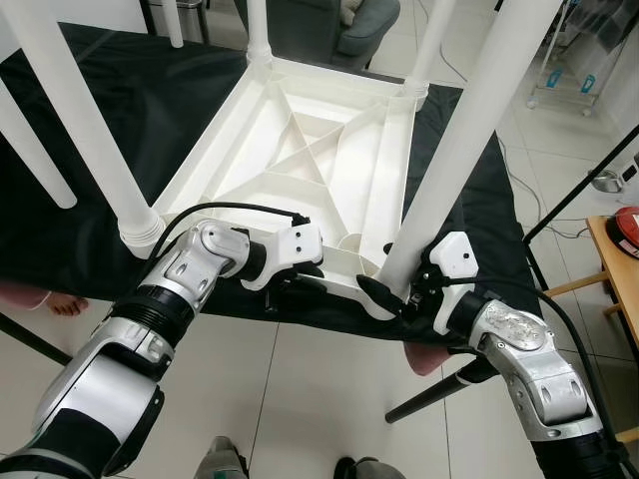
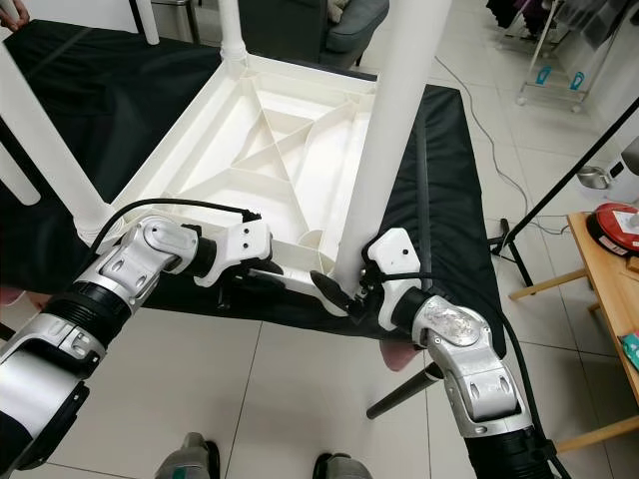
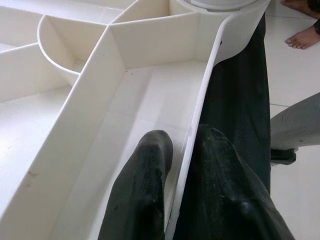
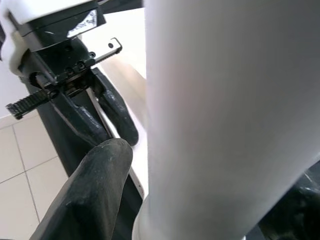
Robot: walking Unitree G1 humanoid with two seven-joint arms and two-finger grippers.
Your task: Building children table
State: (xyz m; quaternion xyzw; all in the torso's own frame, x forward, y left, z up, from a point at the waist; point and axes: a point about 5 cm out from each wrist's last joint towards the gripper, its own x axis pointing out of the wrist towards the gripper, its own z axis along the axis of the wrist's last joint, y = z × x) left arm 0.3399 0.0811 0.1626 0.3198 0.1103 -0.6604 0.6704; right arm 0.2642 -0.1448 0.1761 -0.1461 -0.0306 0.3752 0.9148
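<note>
Nearest me, the left gripper (image 1: 300,289) pinches the near rim of the upturned white table top (image 1: 300,150), one finger (image 3: 142,190) inside the wall and one outside. Just beside it the right gripper (image 1: 384,294) seems closed around the base of the white leg (image 1: 469,130) at the near corner. The table top lies on a black cloth (image 1: 90,150), other legs standing farther back
</note>
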